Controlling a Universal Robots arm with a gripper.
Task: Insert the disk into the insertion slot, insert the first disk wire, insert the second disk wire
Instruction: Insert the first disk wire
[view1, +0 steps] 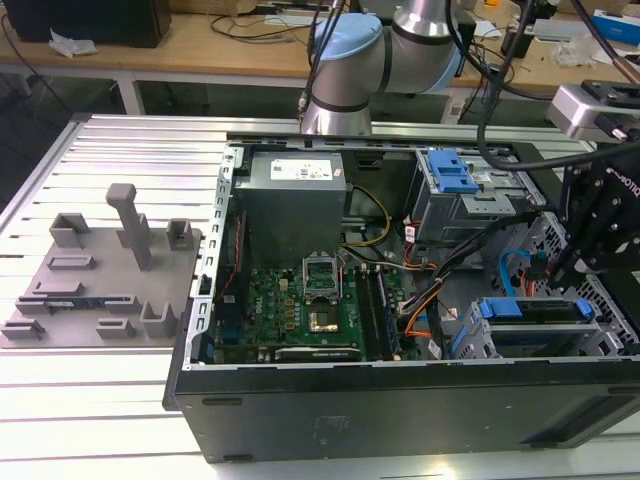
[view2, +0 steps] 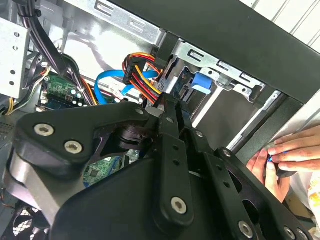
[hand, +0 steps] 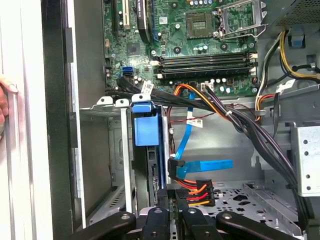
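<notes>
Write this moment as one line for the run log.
disk: in insertion slot | gripper: at disk's edge, beside power connector, seating unclear | hands: beyond case edge

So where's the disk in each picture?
Exterior view: disk in the low cage, at the exterior view's right.
Second wrist view: disk, blue front peeking from the cage.
First wrist view: disk in the cage, blue front showing.
Shared landmark: the blue cable beside it.

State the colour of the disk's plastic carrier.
Bright blue; the carrier shows best in the first wrist view.
</notes>
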